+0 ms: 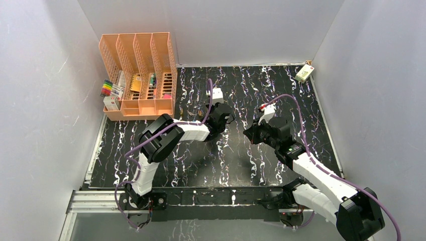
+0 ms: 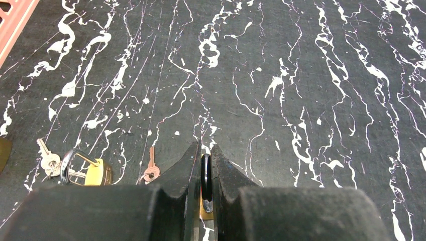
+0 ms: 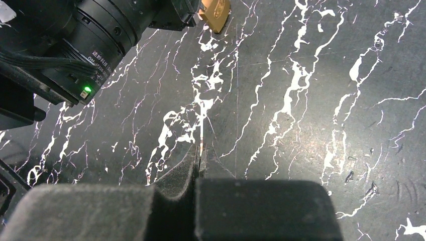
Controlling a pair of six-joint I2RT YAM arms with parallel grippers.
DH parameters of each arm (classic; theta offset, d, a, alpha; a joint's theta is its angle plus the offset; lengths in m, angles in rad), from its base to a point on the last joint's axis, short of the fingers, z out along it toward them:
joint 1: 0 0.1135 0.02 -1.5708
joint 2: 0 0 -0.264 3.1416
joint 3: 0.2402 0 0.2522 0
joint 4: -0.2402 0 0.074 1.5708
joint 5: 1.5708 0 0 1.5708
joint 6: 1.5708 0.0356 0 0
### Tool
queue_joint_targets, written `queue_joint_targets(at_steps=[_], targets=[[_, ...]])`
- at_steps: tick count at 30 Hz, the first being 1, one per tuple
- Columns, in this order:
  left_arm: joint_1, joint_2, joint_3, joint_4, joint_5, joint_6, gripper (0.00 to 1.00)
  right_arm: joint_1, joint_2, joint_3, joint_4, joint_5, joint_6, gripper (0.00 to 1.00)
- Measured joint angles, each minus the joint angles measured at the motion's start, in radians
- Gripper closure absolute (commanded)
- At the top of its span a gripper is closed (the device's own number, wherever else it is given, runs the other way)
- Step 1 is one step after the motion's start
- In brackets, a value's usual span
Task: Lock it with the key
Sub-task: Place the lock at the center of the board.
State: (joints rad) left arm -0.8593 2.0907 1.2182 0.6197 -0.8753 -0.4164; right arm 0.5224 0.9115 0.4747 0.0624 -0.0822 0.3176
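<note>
We see the left gripper [image 2: 203, 165] closed on the black shackle of a padlock [image 2: 205, 176], whose brass body hangs under the fingers, above the marbled black table [image 2: 311, 75]. The right gripper [image 3: 200, 153] is closed too and pinches a thin key [image 3: 201, 143], with only the narrow blade showing between its fingertips. In the right wrist view the brass body is at the top edge, and the key does not touch it. On the table to the left lie a second padlock [image 2: 93, 171] with keys and, just beside it, a loose key [image 2: 149, 172].
</note>
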Motion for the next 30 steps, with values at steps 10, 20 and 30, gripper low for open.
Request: queue_joint_targets(at_steps=[10,20,30], targets=[[0.000,0.000,0.000,0.001,0.000,0.042,1.00,-0.005,0.000,0.000,0.000,-0.004,0.001,1.00],[0.000,0.000,-0.002,0.006,0.001,0.059,1.00,-0.007,0.002,-0.015,0.006,-0.011,0.001,1.00],[0.005,-0.007,-0.014,0.016,0.020,0.057,1.00,-0.013,0.007,-0.015,0.014,-0.019,0.001,1.00]])
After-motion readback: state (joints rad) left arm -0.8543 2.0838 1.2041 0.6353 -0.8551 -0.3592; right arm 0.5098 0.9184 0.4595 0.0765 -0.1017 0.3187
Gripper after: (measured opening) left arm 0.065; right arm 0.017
